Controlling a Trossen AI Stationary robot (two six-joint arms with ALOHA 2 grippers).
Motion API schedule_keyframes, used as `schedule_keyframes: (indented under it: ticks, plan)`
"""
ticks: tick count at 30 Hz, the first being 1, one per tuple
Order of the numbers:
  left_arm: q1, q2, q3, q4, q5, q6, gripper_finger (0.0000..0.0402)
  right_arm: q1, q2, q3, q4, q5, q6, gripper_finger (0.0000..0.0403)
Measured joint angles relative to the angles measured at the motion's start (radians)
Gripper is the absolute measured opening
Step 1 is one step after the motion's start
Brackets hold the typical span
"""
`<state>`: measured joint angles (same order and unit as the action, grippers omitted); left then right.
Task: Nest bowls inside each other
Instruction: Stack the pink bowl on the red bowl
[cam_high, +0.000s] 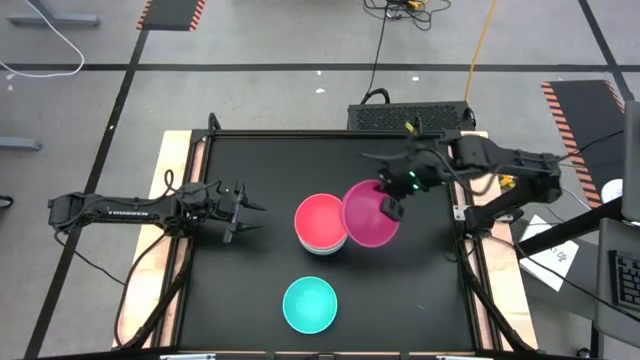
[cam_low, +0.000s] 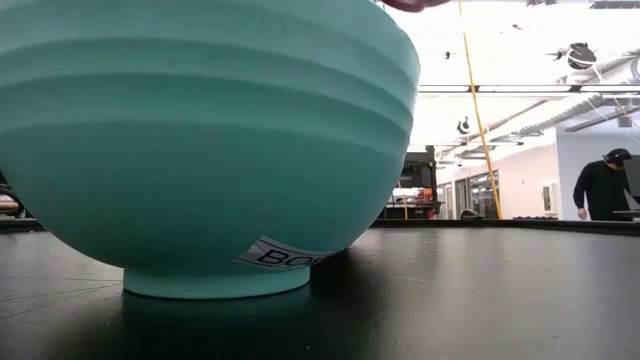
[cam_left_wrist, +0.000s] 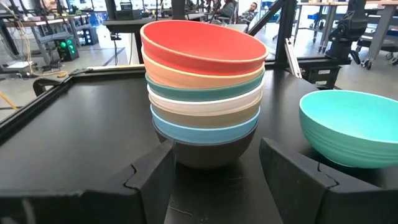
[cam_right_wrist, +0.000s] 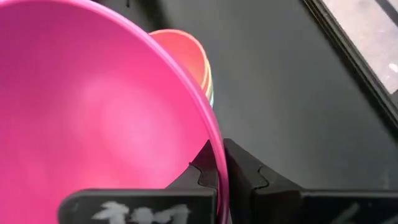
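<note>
Looking straight down, the high view shows the right claw (cam_high: 390, 203) pinching the rim of the magenta bowl (cam_high: 368, 214) and holding it tilted, just beside the stack of bowls (cam_high: 321, 222) and overlapping its right side near the middle of the worktop (cam_high: 270, 290); the tilt and the rim grip look chosen so the bowl can be slid over and dropped into the red-pink bowl on top. The turquoise bowl (cam_high: 310, 304) sits alone toward the near edge, apart from the stack, probably the last one left to nest. The left claw (cam_high: 240, 211) waits toward the left edge, jaws spread wide and empty, pointing at the stack. From the low view, the turquoise bowl (cam_low: 205, 140) fills the picture, standing upright on its foot with a label at its base; a person stands far back in the room. In the left wrist view, the stack (cam_left_wrist: 204, 93) stands straight ahead between that arm's open fingers (cam_left_wrist: 149, 177), red-pink on top with peach, white, blue and dark layers beneath, and the turquoise bowl (cam_left_wrist: 351, 127) close beside it. Through the right wrist view, the fingers (cam_right_wrist: 249, 171) are closed tightly on the magenta rim (cam_right_wrist: 211, 134), with the stack's orange edge (cam_right_wrist: 183, 46) showing beyond, so the bowl is not yet seated.
</note>
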<state>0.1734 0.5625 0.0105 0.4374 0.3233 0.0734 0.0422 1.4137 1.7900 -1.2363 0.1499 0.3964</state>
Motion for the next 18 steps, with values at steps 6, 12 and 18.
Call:
schedule_keyframes:
  ticks: [6, 12, 18]
  plan:
    - [0.000, 0.000, 0.000, -0.007, 0.000, 0.000, 0.0237, -0.054, 0.174, 0.252, -0.151, -0.051, -0.046, 0.0000]
    - [0.000, 0.000, 0.000, -0.033, 0.000, 0.003, 0.0237, -0.107, 0.331, 0.410, -0.255, -0.152, -0.068, 0.0000]
    - [0.000, 0.000, 0.000, -0.045, 0.000, 0.014, 0.0237, -0.135, 0.406, 0.494, -0.261, -0.184, -0.114, 0.0000]
